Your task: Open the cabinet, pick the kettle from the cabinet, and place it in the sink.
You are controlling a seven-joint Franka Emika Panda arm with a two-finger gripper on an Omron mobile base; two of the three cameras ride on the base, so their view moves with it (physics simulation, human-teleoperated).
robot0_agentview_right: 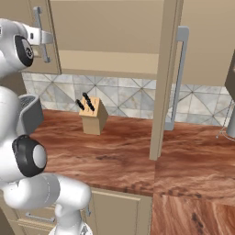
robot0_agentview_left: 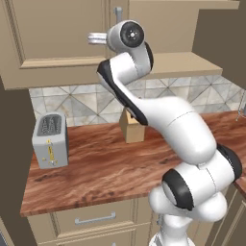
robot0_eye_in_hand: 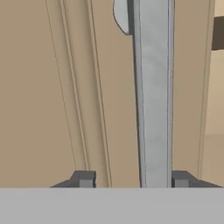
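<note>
The gripper (robot0_eye_in_hand: 133,179) is up at the left door of the cabinet (robot0_agentview_left: 57,43), and the hand view looks straight at that door's long grey handle (robot0_eye_in_hand: 153,96). The bar runs lengthwise away from the hand in that view, and it passes between the two dark fingertips (robot0_eye_in_hand: 84,179), much closer to the right one than to the left one, so the jaws stand partly open around the bar with a gap left on one side; whether either tip touches it cannot be told. In the right base view the hand sits at the same handle (robot0_agentview_right: 42,34), high on the left, while the right door (robot0_agentview_right: 163,78) already hangs open edge-on with its own handle (robot0_agentview_right: 180,78) facing out. The left door looks shut or nearly so. Judging by this, the step in hand is taking hold of the bar to swing the left door open, and the pull must come outward, across the bar's long axis. The kettle cannot be made out, presumably behind the closed door.
</note>
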